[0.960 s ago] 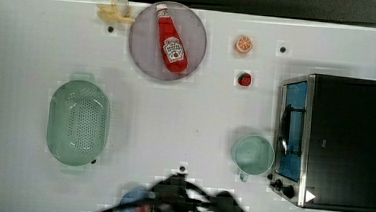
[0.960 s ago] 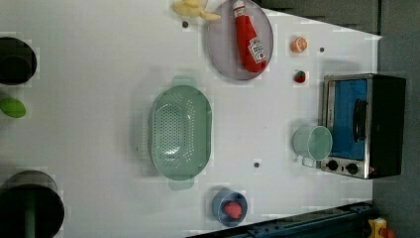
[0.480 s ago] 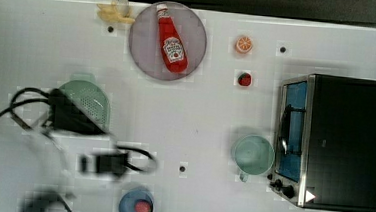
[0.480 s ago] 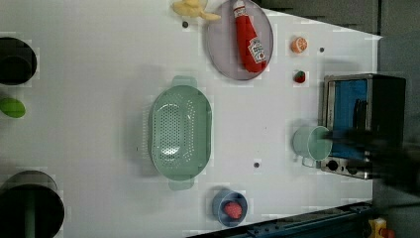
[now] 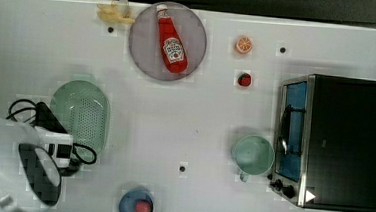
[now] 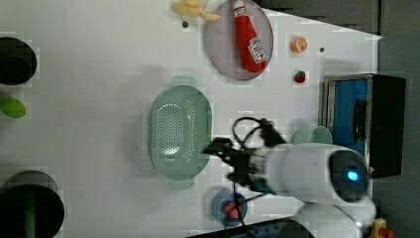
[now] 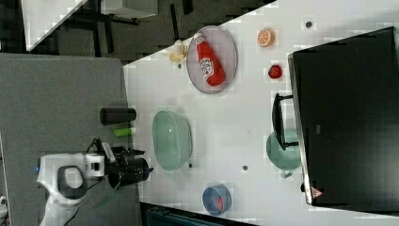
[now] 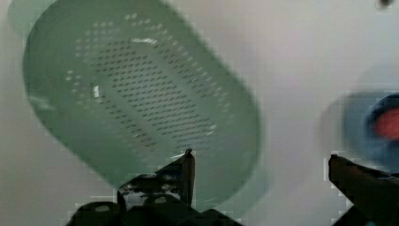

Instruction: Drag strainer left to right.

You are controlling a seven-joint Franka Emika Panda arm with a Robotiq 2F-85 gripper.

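The arm is clad in smooth white rounded shells, with dark grey to black sections at the joints. A small blue light is seen glowing on a dark round cap in the left view. Black cables are looped loosely around the wrist. The hand is black, with a white block behind it in the top view. The gripper carries two dark, tapered fingers, set wide apart.
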